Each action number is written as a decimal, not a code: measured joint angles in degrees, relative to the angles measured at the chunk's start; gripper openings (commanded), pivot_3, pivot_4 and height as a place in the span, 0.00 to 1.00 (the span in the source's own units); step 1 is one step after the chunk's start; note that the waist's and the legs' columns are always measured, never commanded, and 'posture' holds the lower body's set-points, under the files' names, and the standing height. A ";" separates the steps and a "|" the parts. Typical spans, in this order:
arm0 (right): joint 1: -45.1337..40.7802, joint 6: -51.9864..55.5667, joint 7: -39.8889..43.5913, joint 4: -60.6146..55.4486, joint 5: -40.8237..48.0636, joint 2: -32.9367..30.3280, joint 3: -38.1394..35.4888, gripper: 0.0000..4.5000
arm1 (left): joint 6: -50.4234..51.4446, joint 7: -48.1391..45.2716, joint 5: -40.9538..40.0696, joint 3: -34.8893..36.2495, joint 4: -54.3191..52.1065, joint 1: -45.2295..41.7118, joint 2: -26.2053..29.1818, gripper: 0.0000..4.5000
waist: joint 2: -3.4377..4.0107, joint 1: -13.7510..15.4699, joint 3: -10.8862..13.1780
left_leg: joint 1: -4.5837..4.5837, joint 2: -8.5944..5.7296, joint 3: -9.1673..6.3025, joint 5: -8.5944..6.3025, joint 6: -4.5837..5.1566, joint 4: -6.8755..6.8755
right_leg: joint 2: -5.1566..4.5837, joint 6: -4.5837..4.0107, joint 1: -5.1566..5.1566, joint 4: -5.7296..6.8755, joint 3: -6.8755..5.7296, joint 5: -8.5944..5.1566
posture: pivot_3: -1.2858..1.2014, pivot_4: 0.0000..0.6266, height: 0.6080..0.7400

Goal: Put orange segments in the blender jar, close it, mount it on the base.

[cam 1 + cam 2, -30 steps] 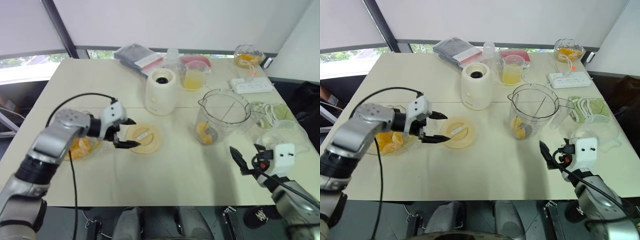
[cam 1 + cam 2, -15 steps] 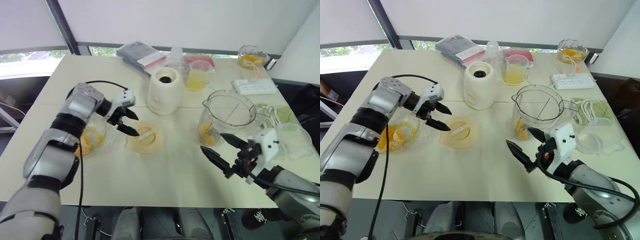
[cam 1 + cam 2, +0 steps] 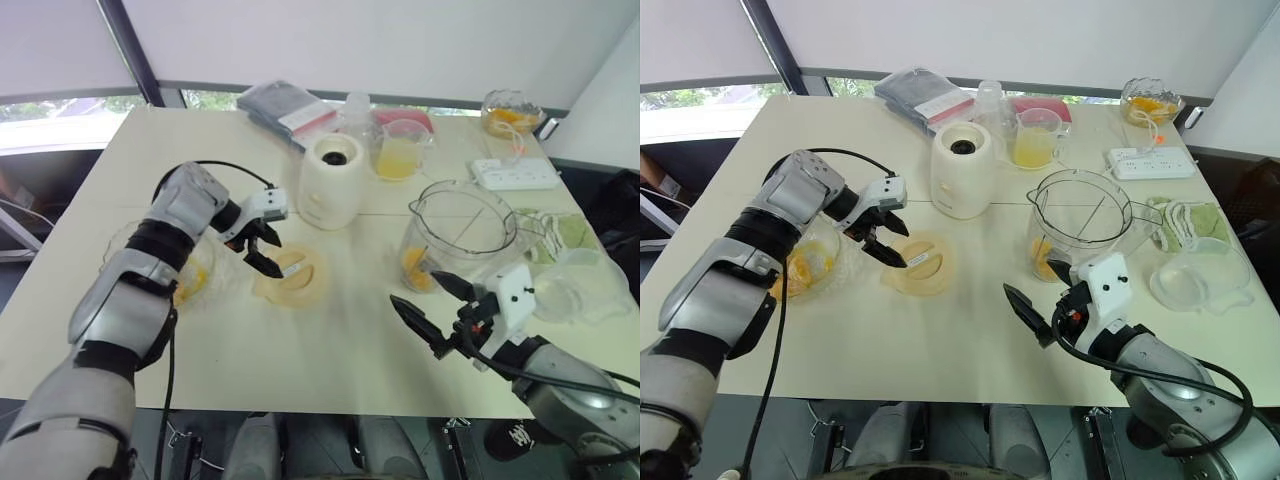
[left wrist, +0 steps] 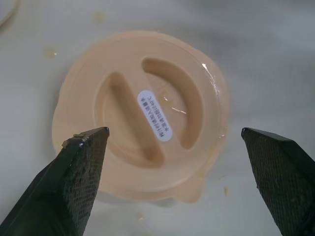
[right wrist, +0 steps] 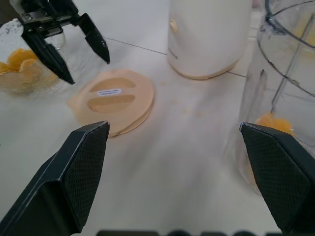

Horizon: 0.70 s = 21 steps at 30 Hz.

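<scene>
The cream lid lies flat on the table, its grooved side up. My left gripper hangs open just above it, and in the left wrist view the lid lies between the two fingertips. The clear blender jar stands uncovered to the right, with orange segments at its bottom. In front of the jar my right gripper is open and holds nothing. The white base stands behind the lid. A glass bowl of orange segments sits left of the lid.
At the back stand a measuring cup of yellow juice, a grey packet, a power strip and a glass bowl with orange pieces. A green cloth and a clear plastic container lie at the right edge.
My left gripper has moved from the lid's left side to above the lid. My right gripper has come from the front right edge inward, to in front of the jar.
</scene>
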 measured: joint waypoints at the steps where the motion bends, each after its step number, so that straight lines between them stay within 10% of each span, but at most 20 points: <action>1: -0.03 -0.09 0.01 0.16 -0.36 0.00 0.15 0.99 | 0.95 -0.03 0.00 -0.03 -0.34 0.28 -0.42 1.00 | 0.00 0.00 0.00 | -0.02 0.00 -0.01 0.00 0.00 0.04 | 0.01 0.00 0.00 0.02 -0.01 0.00 | 0.52 0.24 1.00; 21: 0.03 -0.53 -0.98 1.49 -5.97 1.92 3.71 0.99 | 11.50 11.52 5.25 -2.57 2.60 1.55 -8.41 1.00 | 0.02 0.23 -0.08 | -0.10 0.01 -0.03 -0.02 0.03 0.70 | 0.01 -0.02 0.23 0.13 -0.16 0.02 | 0.52 0.24 1.00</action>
